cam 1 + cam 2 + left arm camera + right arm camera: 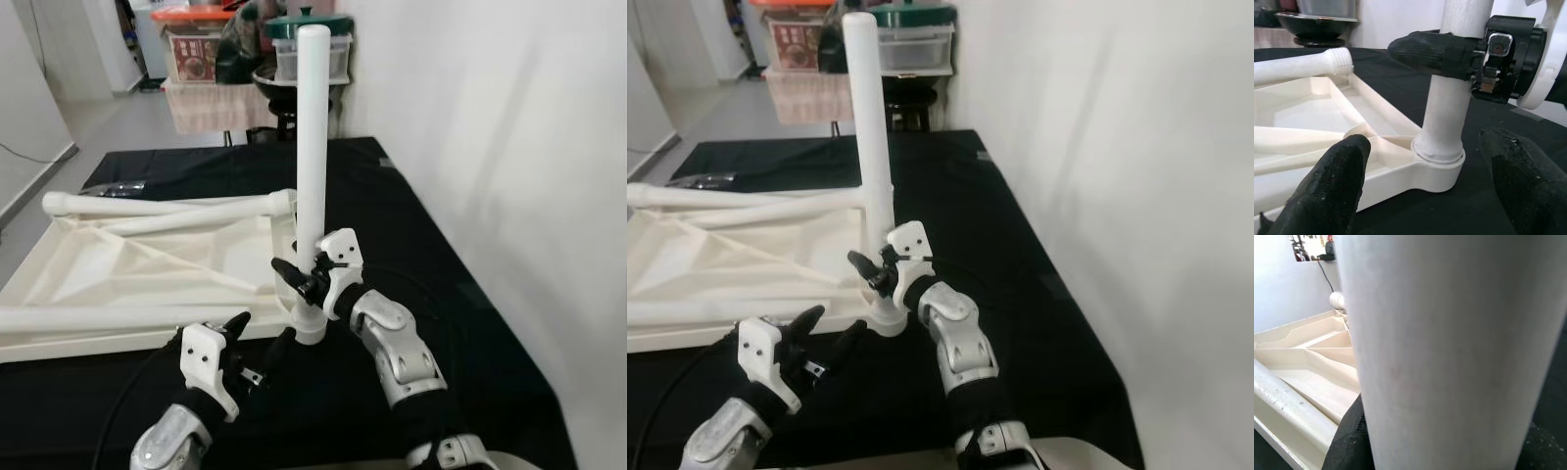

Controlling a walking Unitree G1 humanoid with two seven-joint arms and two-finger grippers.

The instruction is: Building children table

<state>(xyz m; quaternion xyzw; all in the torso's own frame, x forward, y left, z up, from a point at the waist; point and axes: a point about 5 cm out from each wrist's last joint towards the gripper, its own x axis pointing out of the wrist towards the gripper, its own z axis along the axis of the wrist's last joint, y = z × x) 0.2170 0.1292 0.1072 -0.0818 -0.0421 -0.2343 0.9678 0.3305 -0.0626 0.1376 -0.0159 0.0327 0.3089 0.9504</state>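
My right gripper (306,277) clamps its fingers around the lower part of an upright white table leg (313,147), which stands in the corner socket (1437,169) of the overturned children's tabletop (127,264). The tabletop lies underside up on the black-covered desk (431,245), its ribs showing, with that socket at the corner nearest me. My left gripper (257,348) hovers just in front of the socket, fingers spread wide and holding nothing, one finger (1332,181) on each side of the leg's base.

Three more legs lie on the tabletop: two along the edge far from the socket, another (108,318) along the near edge, reaching towards the socket.

I judge the step in hand to be seating the first leg. From the left wrist view the leg's base sits inside the socket collar, but I cannot tell whether it is screwed fully home. The next move, as I read it, calls for the right gripper to twist the leg about its own axis while keeping it vertical, and for the left gripper to press on the tabletop near the socket so that the slab does not spin on the cloth. The other legs wait beyond.
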